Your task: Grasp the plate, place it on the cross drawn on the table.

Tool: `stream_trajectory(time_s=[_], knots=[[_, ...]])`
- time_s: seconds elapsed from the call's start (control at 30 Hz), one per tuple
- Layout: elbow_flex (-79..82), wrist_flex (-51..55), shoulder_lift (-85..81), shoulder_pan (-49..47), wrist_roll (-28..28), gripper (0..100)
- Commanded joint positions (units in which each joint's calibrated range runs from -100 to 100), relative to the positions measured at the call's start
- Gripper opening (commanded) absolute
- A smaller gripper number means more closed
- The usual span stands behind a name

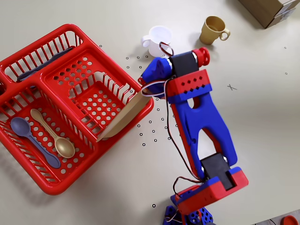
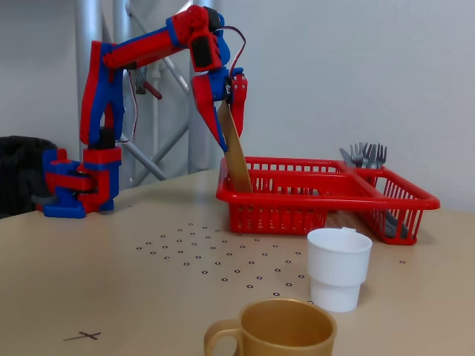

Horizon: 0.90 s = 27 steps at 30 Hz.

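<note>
1. The worktop (image 1: 262,117) spreads out wide and beige, dotted with small ringed marks. The red basket (image 1: 56,154) fills its left side in the overhead view.

2. The red-and-blue arm (image 2: 111,81) arches up from its base and over to the basket's near corner.

3. The plate (image 2: 236,156) stands on edge inside the basket, leaning against the wall. Its long axis runs steeply upward in the fixed view; from overhead (image 1: 123,117) it reads as a slanted tan sliver pointing up-right toward the arm.

4. The key relation: the plate's top rim sits right at the end effector (image 2: 231,111), which comes down on it from above, one finger on each face of the rim.

5. The end effector's fingers look narrowed to roughly the plate's thickness and appear to touch it. Whether the grip is firm I cannot tell.

6. The white mug (image 2: 338,267) and tan mug (image 2: 271,330) stand in the fixed view's foreground.

7. Smallest of all is the cross (image 2: 88,336), a thin pen mark well apart from the basket, bare and waiting. In the overhead view (image 1: 230,87) it lies right of the arm.
</note>
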Motion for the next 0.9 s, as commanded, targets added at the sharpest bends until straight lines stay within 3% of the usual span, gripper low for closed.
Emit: stream_trajectory(time_s=[0.0, 0.87], knots=[[-1.06, 0.44, -1.82, -0.31, -0.29, 0], [-10.85, 3.42, -14.33, 0.34, -3.22, 0]])
